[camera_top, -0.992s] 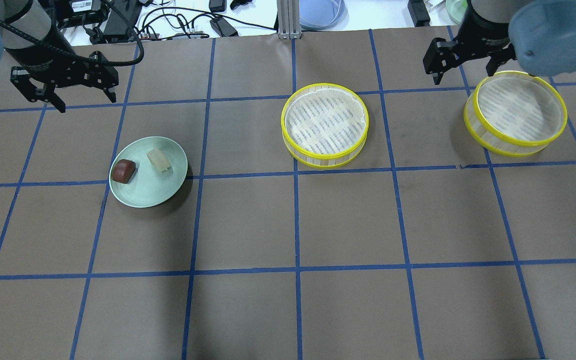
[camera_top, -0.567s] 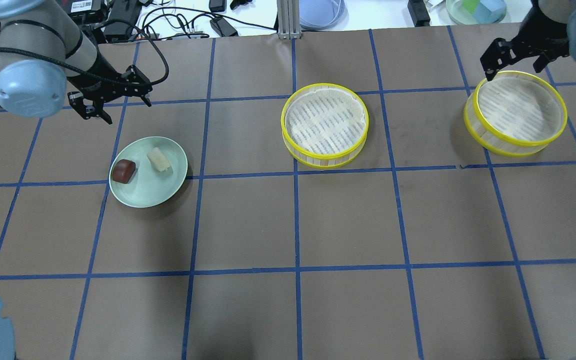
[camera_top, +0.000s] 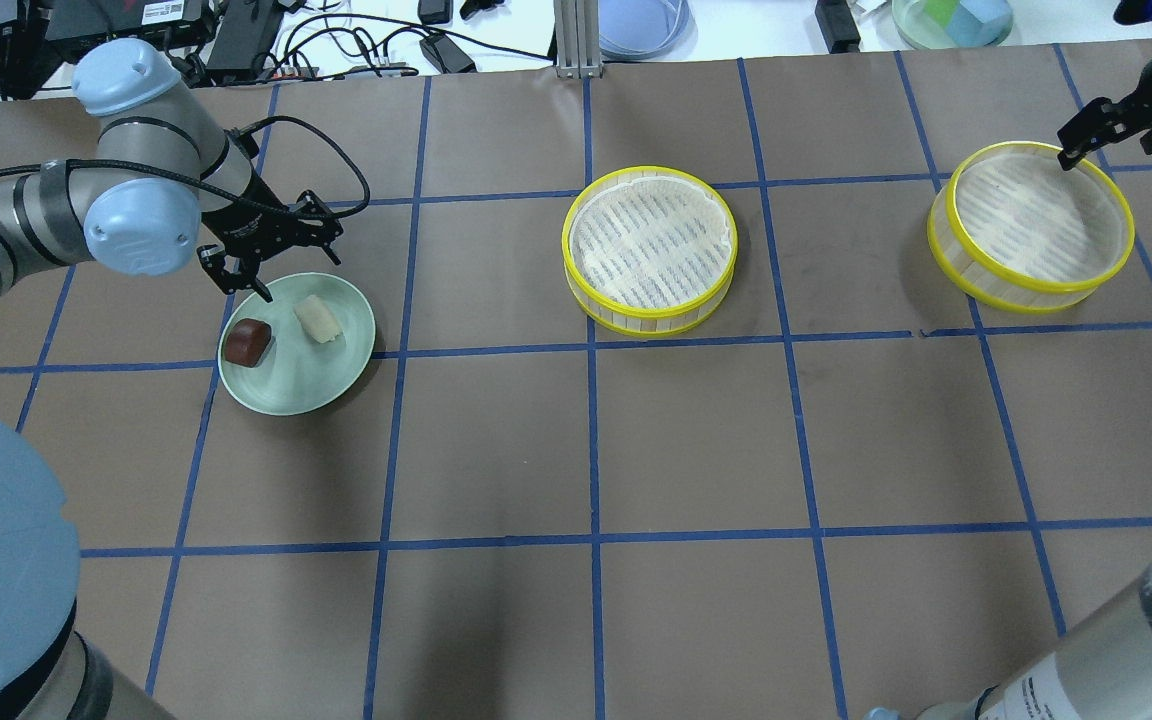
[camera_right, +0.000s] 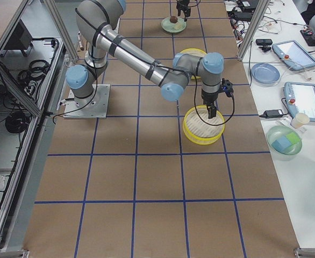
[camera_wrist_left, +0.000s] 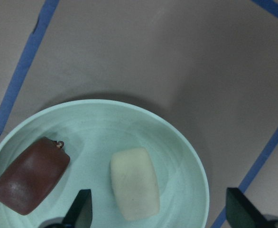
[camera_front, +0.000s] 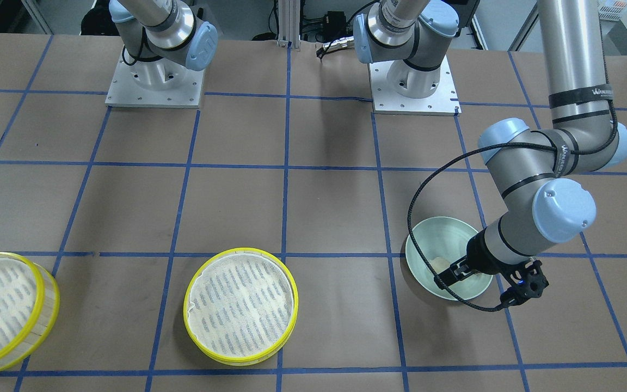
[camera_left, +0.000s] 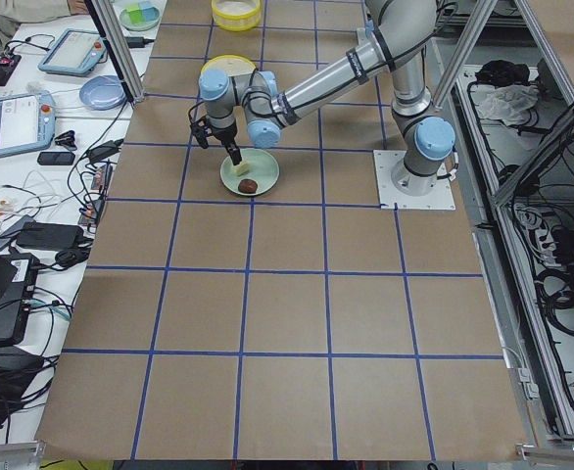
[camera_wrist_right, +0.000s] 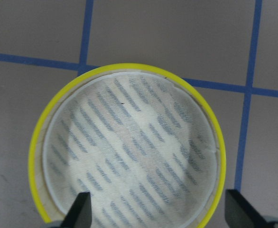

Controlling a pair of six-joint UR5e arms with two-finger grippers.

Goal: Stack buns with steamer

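Many blue tape lines [camera_top: 593, 440] grid the brown table [camera_top: 496, 440]; seemingly benches [camera_top: 736, 30] beyond.

Front-facing: brown bun [camera_top: 247, 343] behind left arm [camera_front: 516, 239]

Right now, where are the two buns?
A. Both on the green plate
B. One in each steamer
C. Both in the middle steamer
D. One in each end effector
A: the white bun and the brown bun lie side by side on the plate, and neither the middle steamer nor the end steamer holds a bun.
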